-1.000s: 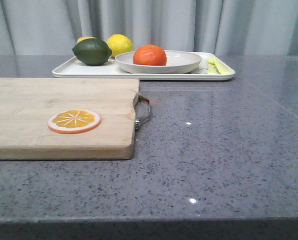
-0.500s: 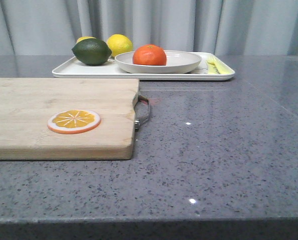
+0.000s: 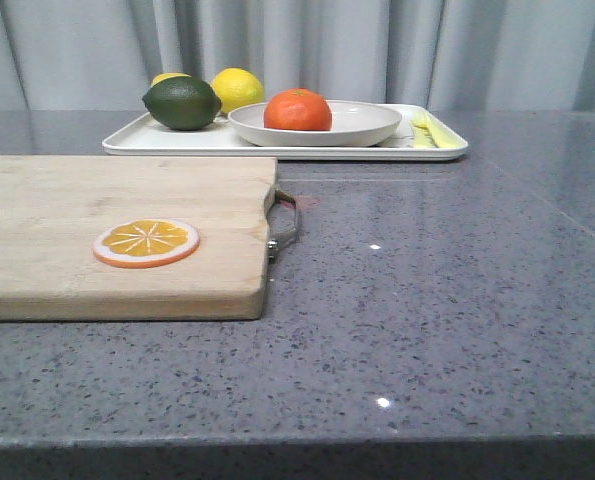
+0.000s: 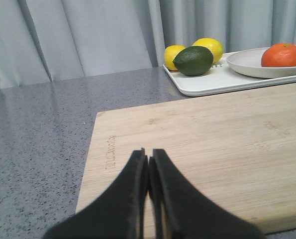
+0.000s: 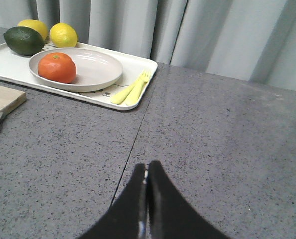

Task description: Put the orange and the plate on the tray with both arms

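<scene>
The orange [image 3: 297, 110] sits in the off-white plate [image 3: 372, 128], and the plate rests on the white tray [image 3: 177, 142] at the back of the table. They also show in the left wrist view, orange [image 4: 282, 55], plate [image 4: 245, 62], tray [image 4: 207, 84], and in the right wrist view, orange [image 5: 57, 67], plate [image 5: 98, 69], tray [image 5: 3, 62]. My left gripper [image 4: 148, 154] is shut and empty above the wooden cutting board [image 4: 202, 144]. My right gripper [image 5: 147, 167] is shut and empty above bare grey table, well short of the tray. Neither gripper shows in the front view.
A dark green lime [image 3: 182, 103] and two yellow lemons [image 3: 237, 88] lie on the tray's left part. Yellow cutlery [image 3: 429, 130] lies on its right end. The cutting board [image 3: 97, 270] with a metal handle [image 3: 285, 225] carries a flat orange slice [image 3: 146, 242]. Grey curtains hang behind.
</scene>
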Robot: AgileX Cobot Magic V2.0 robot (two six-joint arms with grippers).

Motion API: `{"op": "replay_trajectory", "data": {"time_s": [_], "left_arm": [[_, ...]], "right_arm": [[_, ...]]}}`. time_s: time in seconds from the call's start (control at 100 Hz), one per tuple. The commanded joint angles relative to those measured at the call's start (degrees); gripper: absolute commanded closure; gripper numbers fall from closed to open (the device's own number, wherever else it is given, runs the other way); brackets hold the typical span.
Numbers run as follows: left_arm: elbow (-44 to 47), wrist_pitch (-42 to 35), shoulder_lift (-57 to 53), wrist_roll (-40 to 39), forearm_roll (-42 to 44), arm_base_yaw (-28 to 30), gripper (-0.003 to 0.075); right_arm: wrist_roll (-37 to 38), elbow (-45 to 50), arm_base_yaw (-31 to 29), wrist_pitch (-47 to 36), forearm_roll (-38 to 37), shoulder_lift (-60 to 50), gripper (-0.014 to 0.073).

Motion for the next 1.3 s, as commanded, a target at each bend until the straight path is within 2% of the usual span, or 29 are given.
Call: {"op": "replay_trajectory", "data": {"time_s": [0.0, 0.58, 0.68, 0.81, 0.9, 1.1, 1.29], "left_arm": [[0.5, -5.1, -1.8, -0.4, 0.0, 0.1, 0.0741], [0.5, -5.1, -1.8, -0.4, 0.0, 0.1, 0.0741], [0.5, -5.1, -1.8, -0.4, 0.0, 0.1, 0.0741], [0.5, -5.1, -1.8, -0.4, 0.0, 0.1, 0.0741], [0.5, -5.1, -1.8, -0.4, 0.0, 0.1, 0.0741], [0.5, -5.1, -1.8, -0.4, 0.0, 0.1, 0.0741], [0.5, -5.1, -1.8, -0.4, 0.0, 0.1, 0.0741]], "right_arm": [[-0.6, -1.4, -0.1, -4.2, 0.1, 0.5, 0.0695], [-0.5, -0.7, -0.1, -5.7, -1.3, 0.4, 0.0695], [4.7, 1.5, 0.2, -7.5, -7.4, -0.4, 0.0695], [19.2, 6.3, 0.4, -11.1, -20.3, -4.2, 0.0695], [25.5, 10.5, 0.4, -13.4, -24.7, -7.5, 0.0695], [26.5, 19.0, 0.4, -15.6, -24.8, -14.8, 0.0695], [26.5, 24.3, 0.4, -20.8, -24.8, -14.7, 0.0695]]}}
